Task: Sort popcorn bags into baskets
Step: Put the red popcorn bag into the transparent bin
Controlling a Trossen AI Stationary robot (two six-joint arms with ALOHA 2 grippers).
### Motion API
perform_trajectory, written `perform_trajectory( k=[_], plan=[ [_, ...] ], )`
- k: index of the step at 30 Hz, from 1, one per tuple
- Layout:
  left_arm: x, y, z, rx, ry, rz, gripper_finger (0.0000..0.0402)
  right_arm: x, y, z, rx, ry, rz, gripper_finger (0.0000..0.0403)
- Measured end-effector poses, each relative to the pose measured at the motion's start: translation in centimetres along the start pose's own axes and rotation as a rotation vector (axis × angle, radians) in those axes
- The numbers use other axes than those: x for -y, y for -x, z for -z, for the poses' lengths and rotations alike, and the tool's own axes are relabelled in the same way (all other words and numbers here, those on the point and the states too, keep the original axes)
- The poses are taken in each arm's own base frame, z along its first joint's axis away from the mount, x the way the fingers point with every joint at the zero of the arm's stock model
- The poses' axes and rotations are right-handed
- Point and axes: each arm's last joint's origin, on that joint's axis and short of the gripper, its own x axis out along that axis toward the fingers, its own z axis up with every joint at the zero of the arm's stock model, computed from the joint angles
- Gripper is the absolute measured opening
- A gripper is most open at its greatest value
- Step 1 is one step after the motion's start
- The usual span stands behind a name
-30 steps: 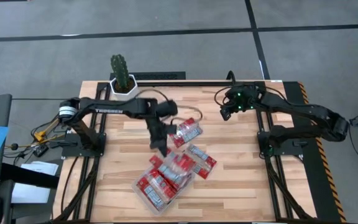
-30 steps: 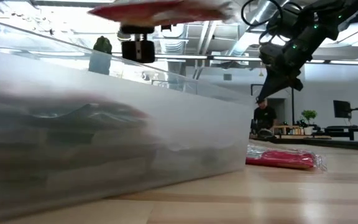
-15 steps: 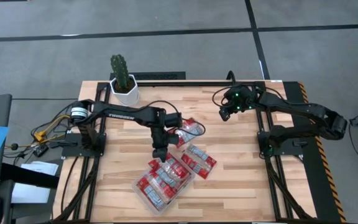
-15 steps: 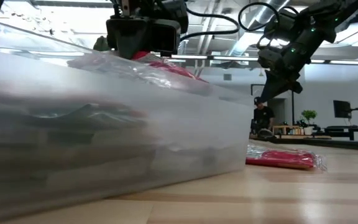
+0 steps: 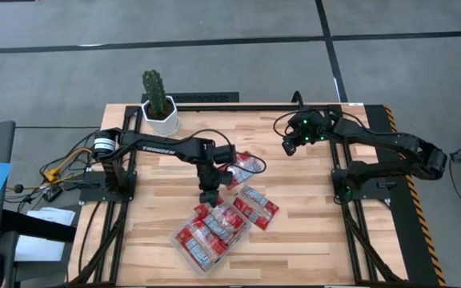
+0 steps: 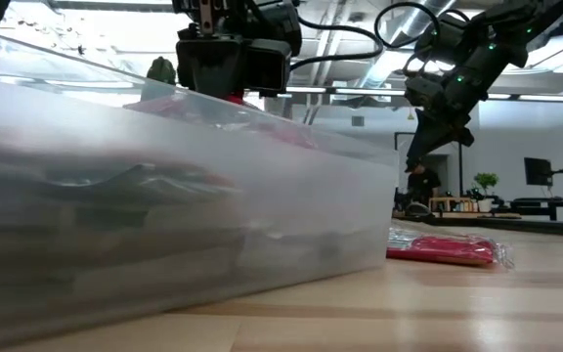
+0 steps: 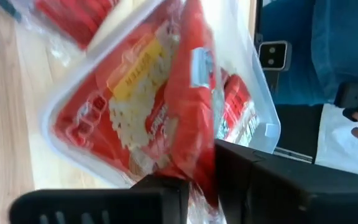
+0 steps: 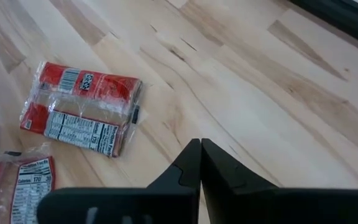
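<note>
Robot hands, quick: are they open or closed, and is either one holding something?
Left end effector: closed on a flat red popcorn packet, over the clear plastic tray.
Right end effector: closed, holding nothing.

Grey floor crossed by dark seam lines surrounds the light wooden table. Low view: ceiling pipes, white far wall, desk with monitor and small plant
</note>
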Motion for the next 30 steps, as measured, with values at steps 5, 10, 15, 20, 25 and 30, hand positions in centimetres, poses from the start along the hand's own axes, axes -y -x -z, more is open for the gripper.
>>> perform_trajectory(
  k=[5,10,15,20,25,30],
  plan=[
    [-0.1,0.2,-0.6,0.048,-0.005,0.007,0.0093,0.0,0.0,0.0,0.0,0.001,0.0,0.0026],
    [0.0,0.3,-1.0,0.083,0.006,0.026,0.0161,0.0,0.0,0.0,0.0,0.003,0.0,0.0027],
    [-0.1,0.4,-1.0,0.084,0.072,0.029,0.0218,0.0,0.0,0.0,0.0,0.003,0.0,0.0034],
    [-0.7,1.1,-1.1,0.075,0.174,0.101,0.0251,0.0,0.0,0.0,0.0,0.002,0.0,0.0035],
    [-1.0,1.6,-1.1,0.055,0.24,0.175,0.0262,0.0,0.0,0.0,0.0,0.002,0.0,0.0028],
    [-0.9,2.3,-1.1,0.036,0.251,0.182,0.0264,0.0,0.0,0.0,0.0,0.002,0.0,0.0025]
  ],
)
